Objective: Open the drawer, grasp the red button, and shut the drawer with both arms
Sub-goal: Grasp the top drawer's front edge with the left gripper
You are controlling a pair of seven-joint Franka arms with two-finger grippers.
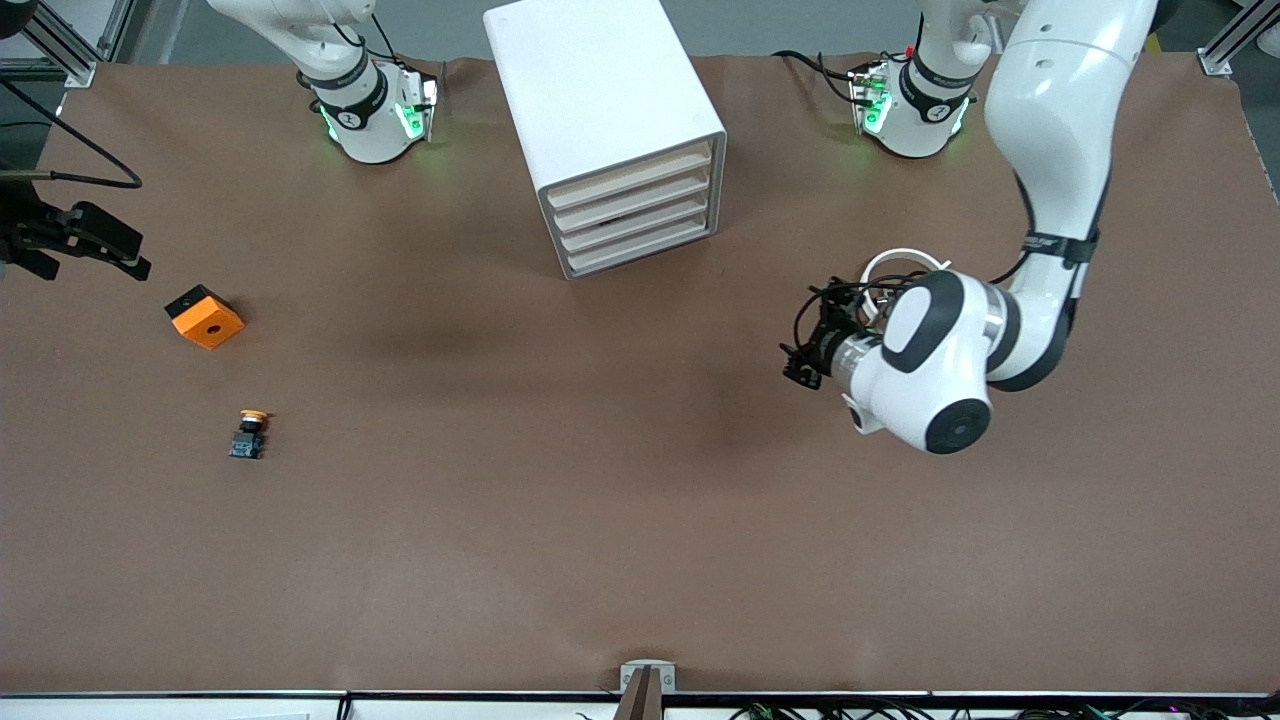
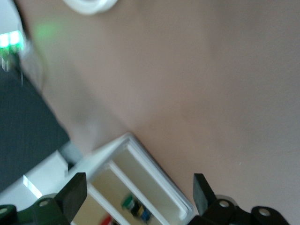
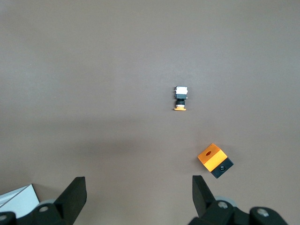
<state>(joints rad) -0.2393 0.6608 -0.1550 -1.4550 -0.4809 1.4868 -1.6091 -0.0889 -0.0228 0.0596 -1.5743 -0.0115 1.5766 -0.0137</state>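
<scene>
The white cabinet [image 1: 610,120] stands near the robots' bases with its four drawers [image 1: 635,215] all pushed in. My left gripper [image 1: 803,358] is open and empty in the air in front of the cabinet, toward the left arm's end of the table. Its wrist view, which is blurred, looks into the drawers [image 2: 140,178] between the open fingers of the left gripper [image 2: 138,194]. A green-capped button [image 2: 133,206] lies in one drawer and a red bit [image 2: 108,219] shows in another. My right gripper [image 3: 138,197] is open and empty, high over the table; it also shows in the front view [image 1: 95,245].
An orange cube with a hole [image 1: 204,316] and a yellow-orange-capped button [image 1: 250,433] lie on the brown table toward the right arm's end. Both also show in the right wrist view, the cube [image 3: 214,160] and the button [image 3: 180,98].
</scene>
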